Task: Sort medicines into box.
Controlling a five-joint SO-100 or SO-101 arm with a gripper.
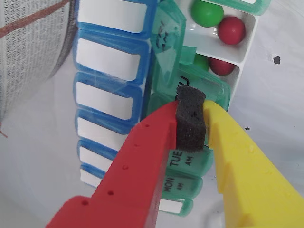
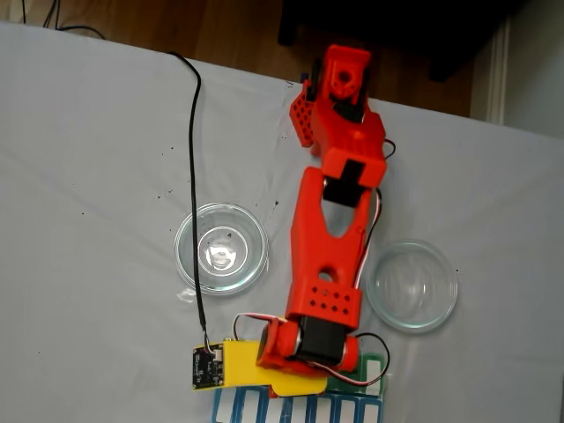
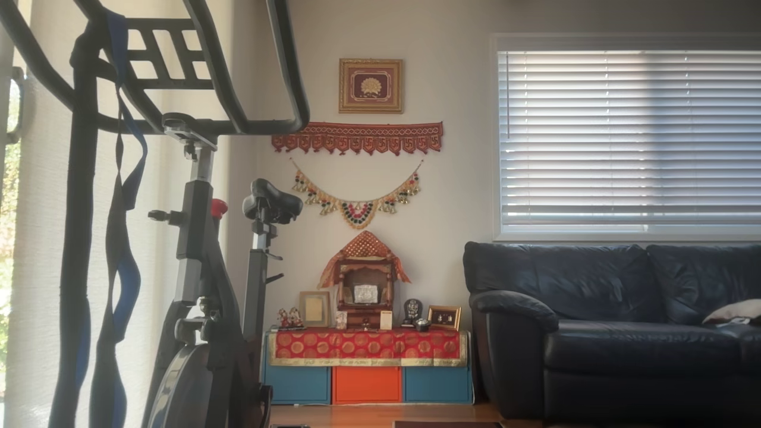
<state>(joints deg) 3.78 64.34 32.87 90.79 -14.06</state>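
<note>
Wrist view shows the gripper (image 1: 199,111) low over the box (image 1: 118,85), its red and yellow fingers pressed against a block of black foam (image 1: 191,118) that sits between them; the foam looks like a pad fixed to a finger, so I cannot tell whether the jaws grip anything. The tip hovers over the green lids, just beside a raised one (image 1: 166,35). Beyond it, two open white compartments each hold a green pill (image 1: 207,13) and a red pill (image 1: 231,30); the nearer pair is partly hidden. In the fixed view the box (image 2: 304,407) lies at the bottom edge under the arm, and both glass dishes (image 2: 220,247) look empty.

Sorting seems nearly done, so the step is probably closing or clearing a lid. Doing it well means pressing straight down on the lid's free edge with the soft foam, gently, so the light box neither slides on the cloth nor tips and spills the round pills.

The lids are glossy translucent plastic, the blue row carries white labels, and the pills are smooth spheres that would roll readily.
</note>
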